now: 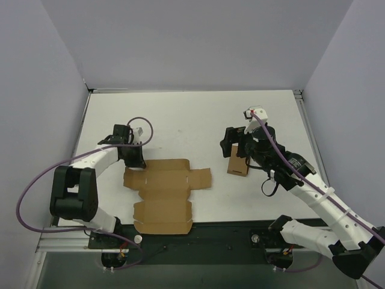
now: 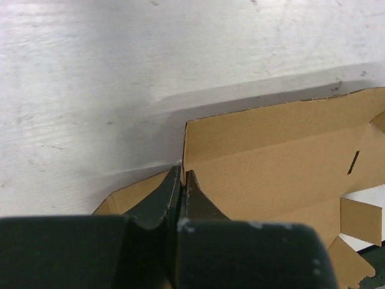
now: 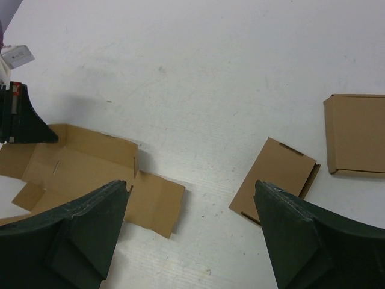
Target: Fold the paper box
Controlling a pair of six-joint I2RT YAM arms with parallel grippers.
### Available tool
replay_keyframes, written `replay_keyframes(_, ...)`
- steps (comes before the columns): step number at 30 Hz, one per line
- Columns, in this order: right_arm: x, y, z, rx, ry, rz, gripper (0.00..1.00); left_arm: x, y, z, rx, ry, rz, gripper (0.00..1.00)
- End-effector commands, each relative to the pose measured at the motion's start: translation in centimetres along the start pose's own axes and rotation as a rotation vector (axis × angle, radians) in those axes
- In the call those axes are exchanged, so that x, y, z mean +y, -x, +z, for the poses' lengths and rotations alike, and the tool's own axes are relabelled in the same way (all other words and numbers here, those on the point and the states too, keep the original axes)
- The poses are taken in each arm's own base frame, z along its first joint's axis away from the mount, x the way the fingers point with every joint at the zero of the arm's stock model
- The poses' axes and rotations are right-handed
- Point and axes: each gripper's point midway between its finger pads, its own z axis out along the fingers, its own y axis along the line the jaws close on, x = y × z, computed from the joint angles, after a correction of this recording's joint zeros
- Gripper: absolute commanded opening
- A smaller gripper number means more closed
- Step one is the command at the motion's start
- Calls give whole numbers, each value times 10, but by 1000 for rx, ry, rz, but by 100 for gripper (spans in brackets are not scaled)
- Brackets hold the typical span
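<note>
Brown paper box point(image 1: 162, 198) is pinched at its upper-left corner by the left gripper point(image 2: 182, 174); right gripper point(image 3: 191, 183) is spread wide. Flap lift is needed next, imo.

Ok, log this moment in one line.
left hand: shut at paper box corner | right hand: open, near small cardboard box | paper box: not yet folded

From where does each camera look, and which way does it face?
Top external: above and behind the robot, looking down at the table; left arm, right arm show.
Left wrist: low over the paper box; its shut left pincer shows.
Right wrist: higher, facing down; its open right pincer shows.
Shared: all views show the paper box.
</note>
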Motion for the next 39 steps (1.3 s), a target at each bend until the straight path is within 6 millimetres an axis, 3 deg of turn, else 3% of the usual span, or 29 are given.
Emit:
replay_keyframes(1,24,-9,5,59,129,-67,90,-49,29,-25,-157,-110,216,0)
replay_keyframes(2,40,-15,1,92,229,-84,90,-57,30,-30,-182,-135,260,0)
replay_keyframes(6,71,-22,-7,141,419,-146,90,-103,33,-65,-314,-298,401,0)
replay_keyframes(10,84,-32,-4,169,480,-222,91,-139,23,-91,-396,-461,523,0)
replay_keyframes(15,91,-41,9,179,468,-342,88,-161,12,-114,-436,-580,605,0)
replay_keyframes(25,95,-54,33,239,436,-460,82,-182,-6,-130,-435,-681,686,0)
replay_keyframes(34,91,-69,36,303,464,-481,72,-194,-19,-141,-418,-785,725,0)
replay_keyframes(37,96,-75,36,334,496,-470,67,-196,-21,-143,-419,-796,731,0)
replay_keyframes(39,101,-76,34,348,521,-464,54,-196,-20,-144,-423,-796,730,0)
